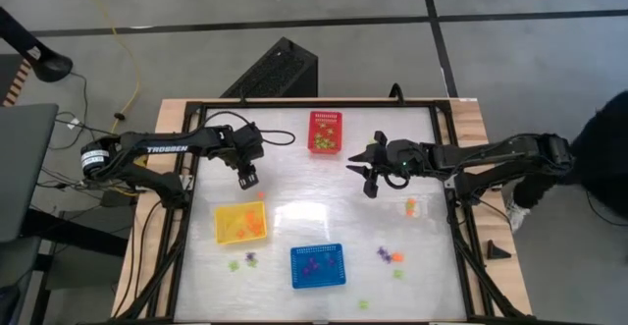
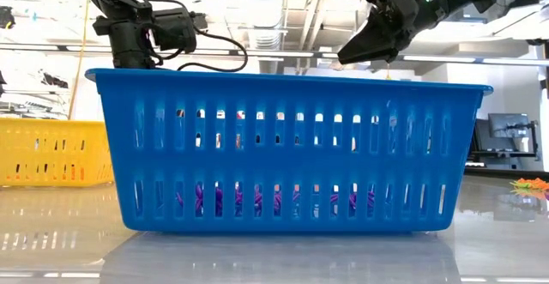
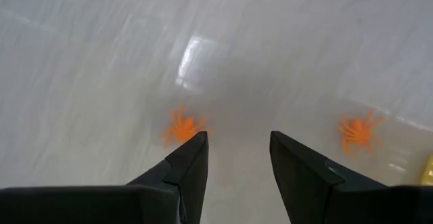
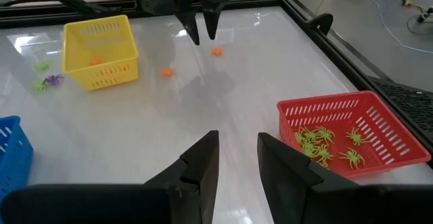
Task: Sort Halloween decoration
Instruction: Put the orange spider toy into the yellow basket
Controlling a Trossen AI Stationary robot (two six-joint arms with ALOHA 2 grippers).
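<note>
On the glossy white worktop [image 1: 314, 207] stand three baskets: red [image 1: 326, 132] at the far edge holding green spiders [image 4: 325, 143], yellow [image 1: 240, 223], blue [image 1: 318, 265]. Two orange spiders [image 3: 183, 126] lie beneath the left gripper [image 1: 246, 178], fingers parted and empty. The right gripper [image 1: 371, 175] hovers mid-table, parted too.

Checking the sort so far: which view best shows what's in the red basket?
Right wrist view: it looks into the red basket, showing green spiders. The high view shows only greenish specks in it; the low and left wrist views miss it.
</note>
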